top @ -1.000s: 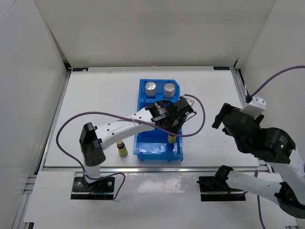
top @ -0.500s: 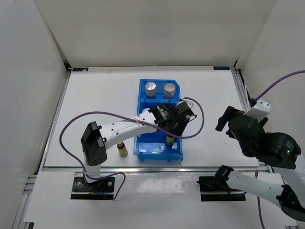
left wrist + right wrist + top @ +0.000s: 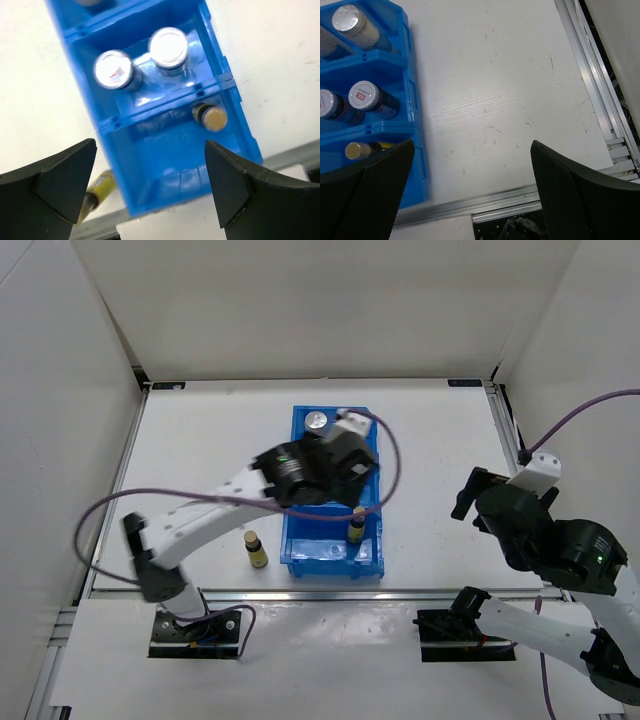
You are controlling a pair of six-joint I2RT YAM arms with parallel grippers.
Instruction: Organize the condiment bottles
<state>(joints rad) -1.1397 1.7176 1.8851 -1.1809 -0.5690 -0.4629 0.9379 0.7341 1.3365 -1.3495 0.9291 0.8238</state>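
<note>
The left tool (image 3: 150,167) hangs over the bin, its smooth black fingers (image 3: 60,187) spread wide with nothing between them. The right tool (image 3: 470,172) hovers over bare bench to the bin's right, its mesh-textured dark fingers (image 3: 367,200) likewise apart and empty. Nearest the arm bases, a tiny amber glass bottle with a yellow label (image 3: 257,551) stands on the white, faintly scratched bench (image 3: 200,440), near the front left corner of the glossy blue three-compartment plastic bin (image 3: 322,553); the top and left wrist views catch it, the right wrist view does not. A second amber bottle (image 3: 210,117) sits in the bin's near compartment, by the right wall. The left arm covers the middle compartment in the top view, but both wrist views show two short round jars there: each pale lid (image 3: 114,71) bears a red mark. In the far compartment, the top view shows one tall shaker with a flat silver cap (image 3: 317,422). Only the right wrist view shows its neighbour (image 3: 355,25), clear-walled with grainy contents.
</note>
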